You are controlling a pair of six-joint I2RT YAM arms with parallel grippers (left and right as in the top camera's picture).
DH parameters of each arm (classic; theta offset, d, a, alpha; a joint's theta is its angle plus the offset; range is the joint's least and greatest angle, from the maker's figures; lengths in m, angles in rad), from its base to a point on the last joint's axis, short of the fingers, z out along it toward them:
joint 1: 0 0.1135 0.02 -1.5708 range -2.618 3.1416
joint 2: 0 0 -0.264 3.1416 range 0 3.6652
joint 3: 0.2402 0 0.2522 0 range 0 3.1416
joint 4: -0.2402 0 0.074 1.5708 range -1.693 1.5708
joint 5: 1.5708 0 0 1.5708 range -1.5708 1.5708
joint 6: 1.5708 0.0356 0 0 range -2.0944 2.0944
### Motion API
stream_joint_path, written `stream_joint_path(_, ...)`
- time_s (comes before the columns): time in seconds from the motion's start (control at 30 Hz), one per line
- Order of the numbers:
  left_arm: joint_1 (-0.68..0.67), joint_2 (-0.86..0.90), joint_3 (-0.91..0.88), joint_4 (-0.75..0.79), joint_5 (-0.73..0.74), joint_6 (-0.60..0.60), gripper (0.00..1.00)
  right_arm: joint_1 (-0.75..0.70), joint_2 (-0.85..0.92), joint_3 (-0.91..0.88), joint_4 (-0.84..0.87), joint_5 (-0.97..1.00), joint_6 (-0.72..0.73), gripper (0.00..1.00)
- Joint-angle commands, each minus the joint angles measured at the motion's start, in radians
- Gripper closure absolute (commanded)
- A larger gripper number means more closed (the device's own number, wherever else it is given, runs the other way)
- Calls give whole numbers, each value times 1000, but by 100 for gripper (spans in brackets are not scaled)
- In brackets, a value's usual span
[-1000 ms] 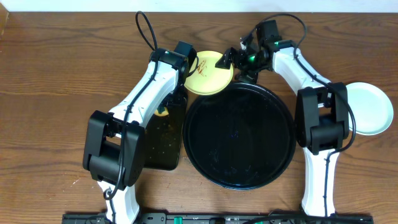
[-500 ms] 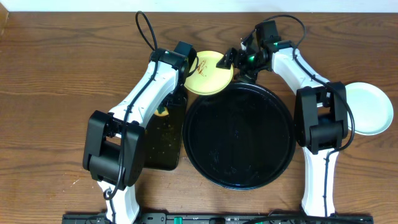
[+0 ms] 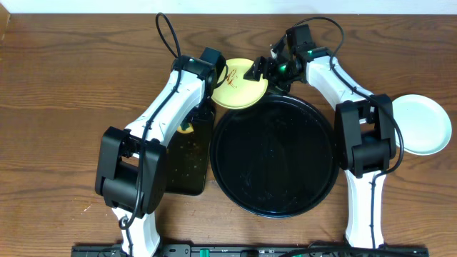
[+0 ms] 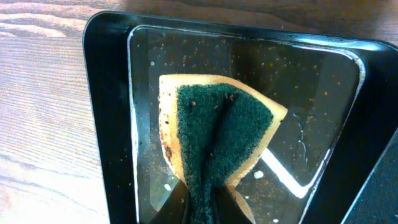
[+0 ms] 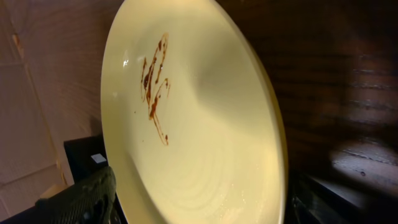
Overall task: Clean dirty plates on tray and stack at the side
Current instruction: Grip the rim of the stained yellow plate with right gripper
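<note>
Wood table (image 3: 71, 86): yellow plate (image 3: 239, 93) within spread right claw (image 3: 258, 71), grip unclear; sponge (image 4: 221, 137) in closed left claw (image 4: 205, 208)

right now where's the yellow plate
In the overhead view, the yellow plate is at the far middle of the table, by the round tray's far left edge, with the right gripper at its right rim.

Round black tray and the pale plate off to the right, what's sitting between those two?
In the overhead view, only the right arm stands between the round black tray and the pale plate; nothing else lies on the wooden table there.
</note>
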State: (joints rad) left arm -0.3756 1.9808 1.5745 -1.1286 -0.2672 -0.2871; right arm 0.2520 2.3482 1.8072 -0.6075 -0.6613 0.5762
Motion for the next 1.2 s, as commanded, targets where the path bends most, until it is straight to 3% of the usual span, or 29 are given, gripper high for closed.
stream_joint_path(0.0, 6, -5, -10, -7, -3, 14, 92, 5, 10, -5, 3, 6, 11, 22)
stream_joint_path(0.17, 6, -5, -10, -7, -3, 14, 92, 5, 10, -5, 2, 10, 14, 64)
stream_joint_path(0.27, 6, -5, -10, -7, -3, 14, 92, 5, 10, -5, 0, 10, 16, 98)
stream_joint_path(0.3, 6, -5, -10, -7, -3, 14, 92, 5, 10, -5, 0, 13, 23, 99)
stream_joint_path(0.53, 6, -5, -10, -12, -3, 14, 92, 5, 10, -5, -6, 27, 41, 96)
stream_joint_path(0.57, 6, -5, -10, -14, -3, 14, 92, 5, 10, -5, -12, 41, 54, 74)
stream_joint_path(0.6, 6, -5, -10, -14, -3, 14, 92, 6, 10, -5, -18, 60, 69, 38)
stream_joint_path(0.63, 6, -5, -10, -16, -3, 14, 92, 7, 10, -5, -19, 71, 78, 22)
stream_joint_path(0.67, 6, -5, -10, -18, -3, 14, 92, 10, 11, -6, -10, 80, 78, 19)
stream_joint_path(0.9, 6, -5, -10, -18, -3, 18, 92, 42, 11, -35, 95, 89, 109, 19)
stream_joint_path(1.17, 6, -5, -10, -18, -3, 18, 92, 87, 37, -36, 110, 145, 190, 30)
